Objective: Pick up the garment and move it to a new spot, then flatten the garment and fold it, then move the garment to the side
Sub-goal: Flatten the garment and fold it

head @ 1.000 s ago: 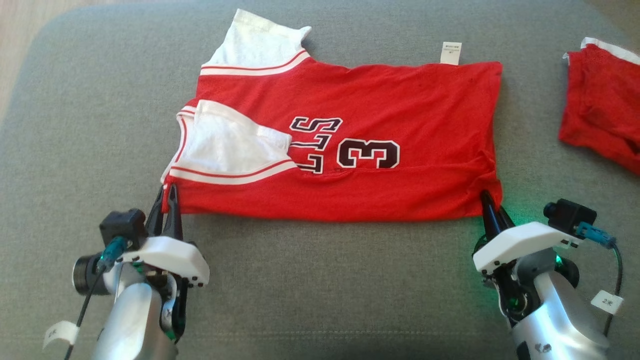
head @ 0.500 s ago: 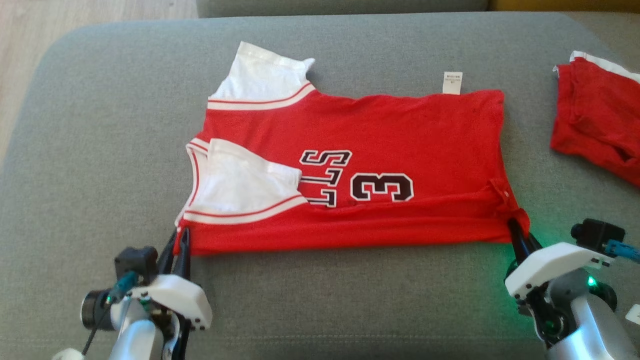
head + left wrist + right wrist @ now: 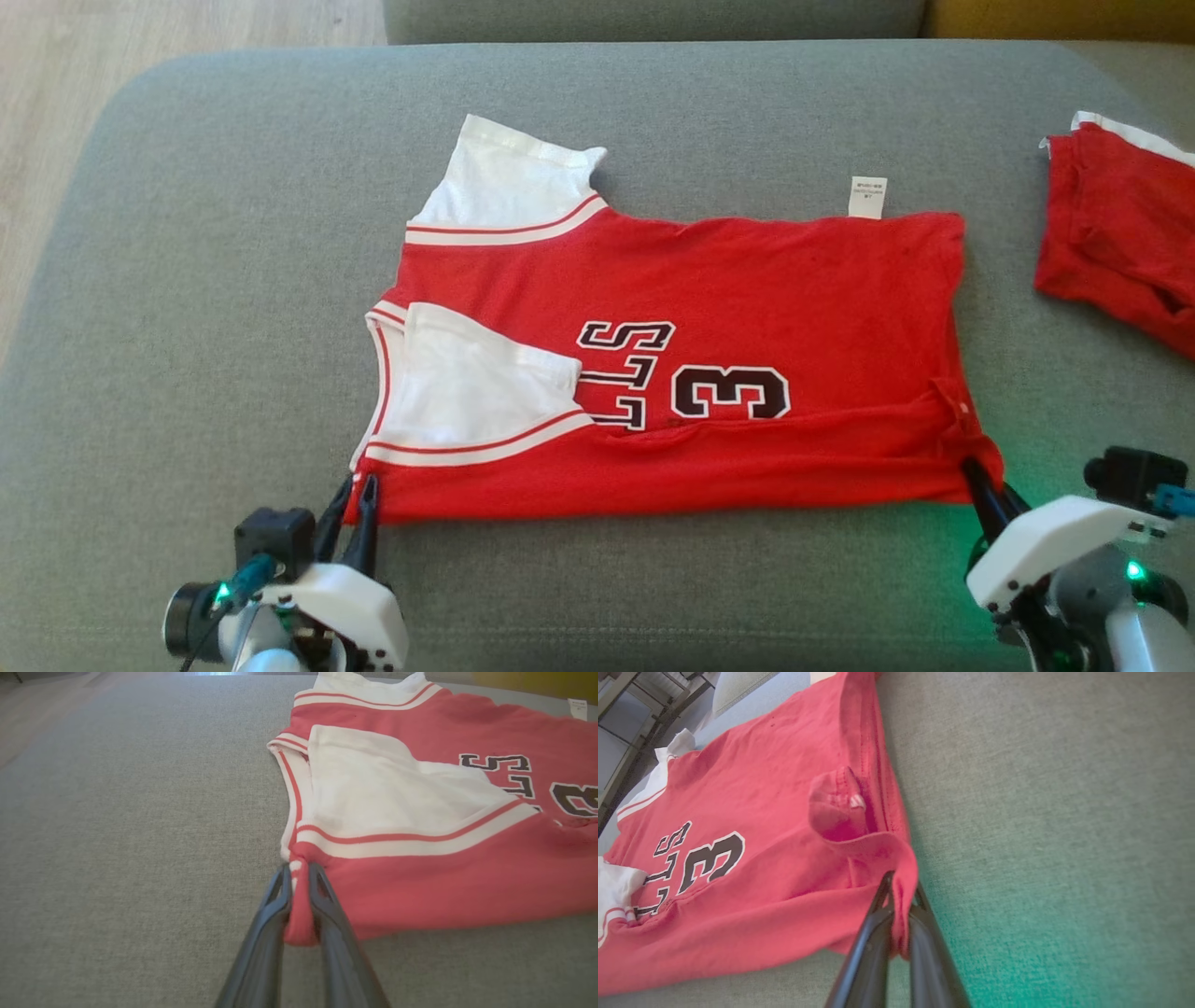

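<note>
We see both arms cut off at the bottom edge. The left gripper [image 3: 358,483] is low over the grey cushion [image 3: 187,280], fingers pointing away, pinched shut on the near left corner of the red shirt [image 3: 747,280]. The shirt lies flat mid-cushion, near edge folded over, lettering partly covered. The right gripper [image 3: 973,465] clamps the bunched near right corner. Another red cloth [image 3: 1120,233] runs off the right edge.

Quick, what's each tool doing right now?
Left tool: closed, holding the red jersey at its shoulder corner.
Right tool: closed, holding the jersey's hem corner.
</note>
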Controlling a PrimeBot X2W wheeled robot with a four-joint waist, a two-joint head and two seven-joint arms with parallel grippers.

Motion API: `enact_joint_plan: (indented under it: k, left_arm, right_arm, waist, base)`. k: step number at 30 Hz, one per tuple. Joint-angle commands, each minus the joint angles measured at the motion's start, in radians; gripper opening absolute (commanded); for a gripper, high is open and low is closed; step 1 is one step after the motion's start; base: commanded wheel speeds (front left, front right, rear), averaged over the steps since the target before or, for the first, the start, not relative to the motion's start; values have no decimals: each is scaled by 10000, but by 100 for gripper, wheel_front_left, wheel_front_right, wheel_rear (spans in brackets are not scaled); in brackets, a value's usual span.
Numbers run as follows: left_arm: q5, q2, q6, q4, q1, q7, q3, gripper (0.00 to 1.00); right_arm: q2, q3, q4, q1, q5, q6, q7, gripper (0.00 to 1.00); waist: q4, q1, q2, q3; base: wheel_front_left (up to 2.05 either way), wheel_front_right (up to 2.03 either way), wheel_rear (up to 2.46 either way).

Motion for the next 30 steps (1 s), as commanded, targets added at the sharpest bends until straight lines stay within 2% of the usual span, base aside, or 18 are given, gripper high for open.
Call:
enact_joint_plan:
  k: [1, 2, 3, 9, 16, 21, 25, 30]
  left_arm:
    - [-68, 185, 84, -353, -175, -93, 394, 33]
    - [-103, 156, 115, -393, -173, -119, 408, 100]
    - [-163, 122, 142, -434, -170, -144, 438, 100]
    - [-409, 37, 496, -1010, -275, -499, 842, 100]
    - [-527, -77, 555, -2646, -591, -743, 1346, 100]
    - [-340, -118, 391, -3556, -913, -749, 1428, 100]
    - [-234, 92, 207, -3464, -1598, -666, 1346, 100]
    - [-162, 710, -208, -2671, -3061, 700, 1185, 100]
  right_arm:
    - [-59, -11, -471, -2, -80, -6, 33, 0]
    - [-6, -109, -613, 16, -116, -6, -1, 9]
    - [41, -176, -761, 27, -151, -6, -59, 100]
    - [236, -330, -1733, -22, -130, -6, -631, 100]
    - [121, 221, -2969, -190, -245, -6, -1724, 100]
    - [36, 600, -3466, -425, -875, -6, -2450, 100]
    - [97, 936, -3619, -810, -1418, -6, -2651, 100]
    - [228, 1587, -3608, -1494, -1874, -6, -2681, 100]
  waist:
    - [3, 0, 0, -17]
    - [6, 0, 0, -38]
    - [7, 0, 0, -56]
    - [21, 0, 0, -182]
    - [-16, 0, 0, -312]
    - [-226, 0, 0, -241]
    - [-546, 0, 0, 113]
    - [-1055, 0, 0, 726]
  base:
    - [0, 0, 0]
    - [0, 0, 0]
    - [0, 0, 0]
    - [0, 0, 0]
    - [0, 0, 0]
    - [0, 0, 0]
    - [0, 0, 0]
    - [0, 0, 0]
